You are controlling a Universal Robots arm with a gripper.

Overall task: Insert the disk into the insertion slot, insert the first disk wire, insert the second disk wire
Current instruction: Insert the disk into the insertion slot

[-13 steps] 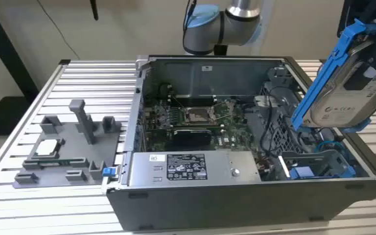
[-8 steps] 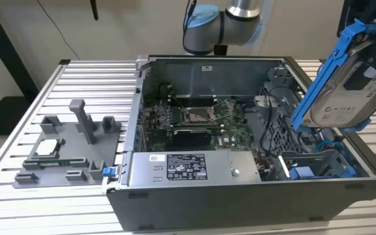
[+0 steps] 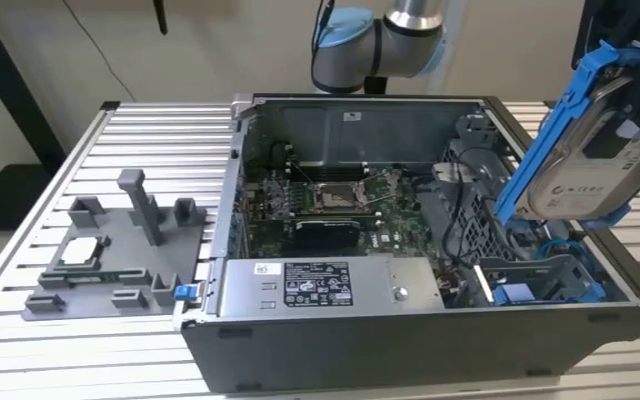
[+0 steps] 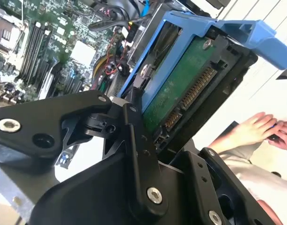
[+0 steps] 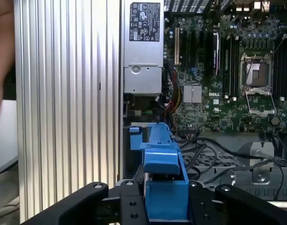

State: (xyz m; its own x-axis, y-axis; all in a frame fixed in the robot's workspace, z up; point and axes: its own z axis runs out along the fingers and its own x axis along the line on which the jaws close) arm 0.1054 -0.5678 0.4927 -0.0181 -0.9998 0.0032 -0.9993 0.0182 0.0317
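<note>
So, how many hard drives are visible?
1: the disk, held by the gripper above the open computer case at the exterior view's right; others could be hidden inside.

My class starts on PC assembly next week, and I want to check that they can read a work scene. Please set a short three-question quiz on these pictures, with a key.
1. True or false: the disk already sits in the insertion slot.
2. What is the gripper shut on? A) the disk, by its blue carrier B) a loose cable C) the power supply
3. Fill in: in the exterior view, the grey parts fixture stands on the table on the computer case's ____ side (the exterior view's left or right).

Key: 1 false, the disk is held in the air above the open case. 2 A. 3 left.
</note>
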